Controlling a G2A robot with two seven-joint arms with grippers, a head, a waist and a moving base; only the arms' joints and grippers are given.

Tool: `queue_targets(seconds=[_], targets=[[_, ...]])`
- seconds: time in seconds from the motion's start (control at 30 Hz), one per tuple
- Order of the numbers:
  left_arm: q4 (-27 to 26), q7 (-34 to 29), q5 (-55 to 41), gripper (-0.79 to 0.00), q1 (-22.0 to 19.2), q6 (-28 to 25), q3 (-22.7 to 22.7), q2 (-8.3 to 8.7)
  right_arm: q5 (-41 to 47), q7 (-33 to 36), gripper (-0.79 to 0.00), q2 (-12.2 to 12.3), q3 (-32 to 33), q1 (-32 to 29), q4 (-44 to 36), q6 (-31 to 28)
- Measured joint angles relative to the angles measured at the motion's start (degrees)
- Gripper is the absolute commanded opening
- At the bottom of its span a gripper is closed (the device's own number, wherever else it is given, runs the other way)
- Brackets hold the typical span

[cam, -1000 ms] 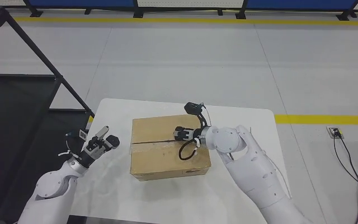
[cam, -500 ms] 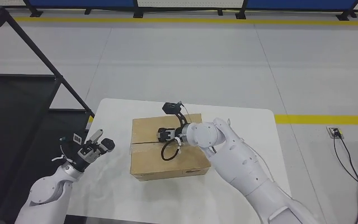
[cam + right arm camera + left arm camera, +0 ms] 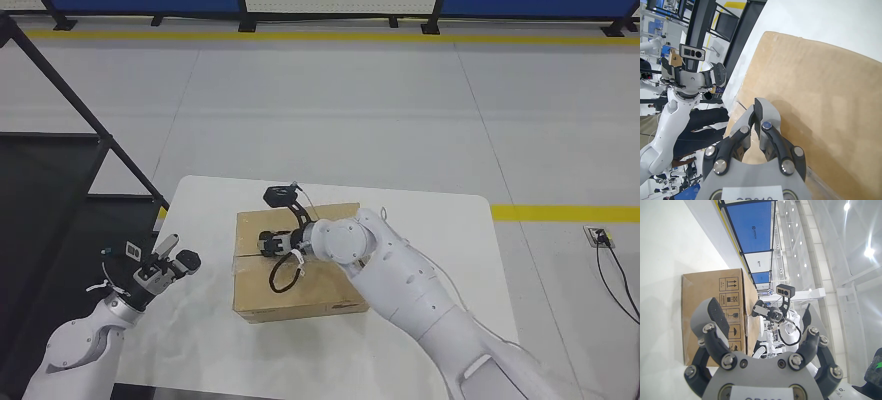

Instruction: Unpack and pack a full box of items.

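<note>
The box [image 3: 255,290] is set closed at the middle of the desk [image 3: 420,230]. The right tool [image 3: 757,106] is clenched, empty, over the seam's end. The left tool [image 3: 761,311], released, is held well apart. Unbraced, the box could be shoved aside, or the seam missed.

The top camera looks down on the whole table [image 3: 430,225] and box [image 3: 255,290]. Behind the left pincer [image 3: 761,311], one wrist camera faces the box's side from nearby; behind the right pincer [image 3: 756,111], the other hugs its top. All share the box.
</note>
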Motion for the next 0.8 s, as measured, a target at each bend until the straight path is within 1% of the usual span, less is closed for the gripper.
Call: queue_targets(seconds=[0.13, 0.27, 0.37, 0.47, 0.5, 0.63, 0.73, 0.77, 0.8], targets=[[0.03, -0.18, 0.13, 0.0, 0.1, -0.11, -0.17, 0.07, -1.43, -3.47, -0.785, 0.78, 1.65, -1.08, -1.7, -3.84], [0.2, -0.51, -0.1, 0.0, 0.14, -0.07, -0.31, 0.12, -5.01, -6.94, -0.785, 3.17, 5.39, -4.91, -7.74, -5.44], [0.18, -0.62, -0.08, 0.0, -0.2, 0.36, -0.29, 0.16, -9.25, -7.86, -0.785, 5.75, 9.72, -10.09, -16.19, -3.68], [0.09, -0.45, 0.09, 0.0, -0.66, 0.73, 0.08, 0.12, -14.08, -6.65, -0.785, 8.44, 15.05, -17.06, -27.54, -0.52], [0.07, -0.31, 0.26, 0.0, -0.82, 0.83, 0.29, 0.09, -15.99, -5.91, -0.785, 9.42, 17.28, -20.15, -32.45, 0.72], [0.3, -0.03, 0.47, 0.0, -1.36, 0.95, 0.98, -0.02, -21.59, -4.67, -0.785, 11.83, 23.9, -29.99, -46.93, 3.64], [0.63, 0.03, 0.64, 0.0, -1.9, 0.96, 1.15, -0.03, -25.93, -6.21, -0.785, 13.03, 28.03, -36.95, -55.75, 5.46], [0.75, 0.04, 0.68, 0.0, -2.08, 0.97, 1.09, -0.01, -27.1, -6.74, -0.72, 13.3, 29.03, -38.95, -58.0, 6.11], [0.99, 0.13, 0.72, 0.0, -2.34, 0.98, 0.91, 0.04, -28.85, -7.05, -0.573, 13.64, 30.26, -41.47, -60.7, 7.15]])
